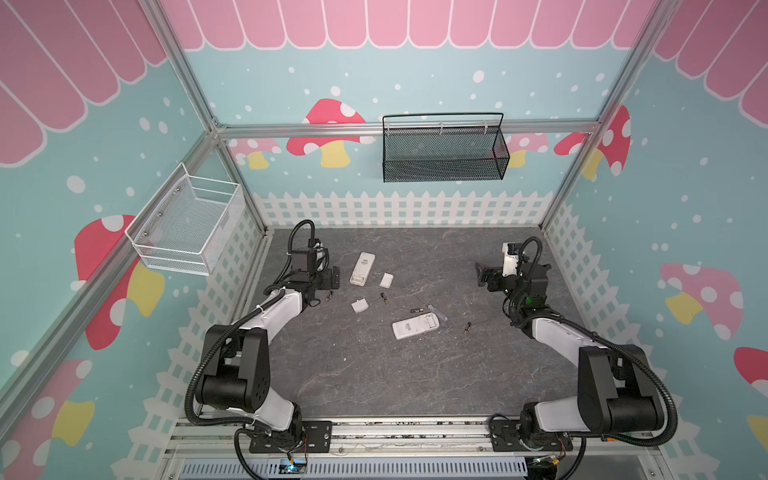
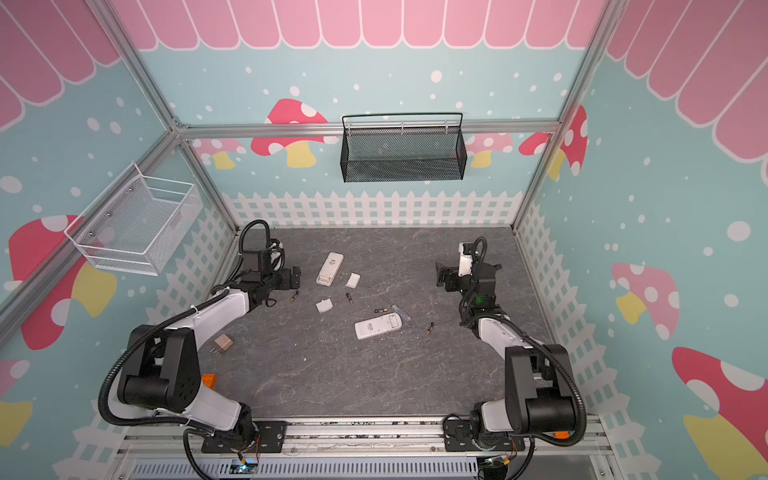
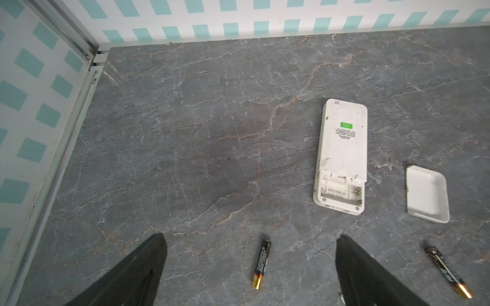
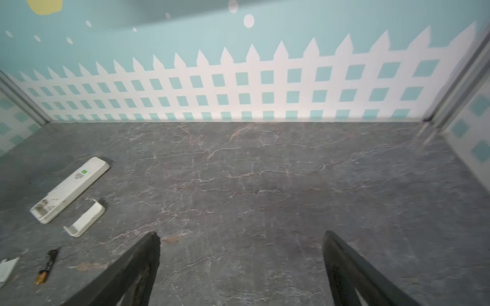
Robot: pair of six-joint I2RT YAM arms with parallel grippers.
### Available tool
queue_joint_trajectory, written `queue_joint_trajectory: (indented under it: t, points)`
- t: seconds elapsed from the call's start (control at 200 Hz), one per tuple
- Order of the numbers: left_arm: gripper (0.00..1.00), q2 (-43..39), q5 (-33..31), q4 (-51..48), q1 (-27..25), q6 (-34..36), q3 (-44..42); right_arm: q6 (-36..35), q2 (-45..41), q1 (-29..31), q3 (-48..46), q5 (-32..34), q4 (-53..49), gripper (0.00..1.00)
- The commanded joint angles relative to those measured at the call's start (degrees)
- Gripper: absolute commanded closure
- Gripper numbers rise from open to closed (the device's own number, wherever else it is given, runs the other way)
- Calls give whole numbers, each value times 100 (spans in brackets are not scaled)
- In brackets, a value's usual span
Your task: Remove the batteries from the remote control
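Nearest, one of the batteries (image 1: 467,328) lies loose on the table (image 1: 374,374) beside the near remote (image 1: 414,326); three more lie scattered beyond. Left gripper (image 3: 250,235) and right gripper (image 4: 241,232) both gape wide, empty. The left wrist view shows the battery bay of the far remote (image 3: 342,156) bare.

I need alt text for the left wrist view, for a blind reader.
A white remote lies face down on the grey table, battery bay open, its cover beside it. Two batteries lie loose by the open left gripper.

Robot lab cell, aluminium frame (image 1: 552,124), mushroom wallpaper (image 1: 332,110)
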Motion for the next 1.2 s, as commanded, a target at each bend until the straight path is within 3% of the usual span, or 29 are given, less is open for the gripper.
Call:
queue_joint_trajectory:
  t: [0.0,0.215,0.435,0.595,0.695,0.881,0.946,1.191]
  points:
    - [1,-191,291,636,222,109,-354,-1048,-175,4,-372,818,202,4]
    - [1,-338,715,1690,314,293,-1157,-1648,-152,-113,-1232,1247,1383,3]
    - [1,-342,1187,3164,313,201,-1956,-1324,2,-328,-1746,1348,2111,4]
    - [0,-283,1199,4691,520,-127,-2688,-1220,-16,-421,-2067,1078,2712,4]
    - [1,-6,1206,6562,551,-173,-3495,-1150,77,-441,-2346,922,3394,5]
    - [0,4,1123,5863,551,-210,-3163,-1082,824,-439,-2909,1125,5222,5]
    - [0,-7,1118,5778,550,-197,-3142,-1006,645,-438,-2719,1224,4528,5]
    - [1,-88,1119,5653,551,-178,-3150,-976,723,-395,-2551,1447,4325,1]
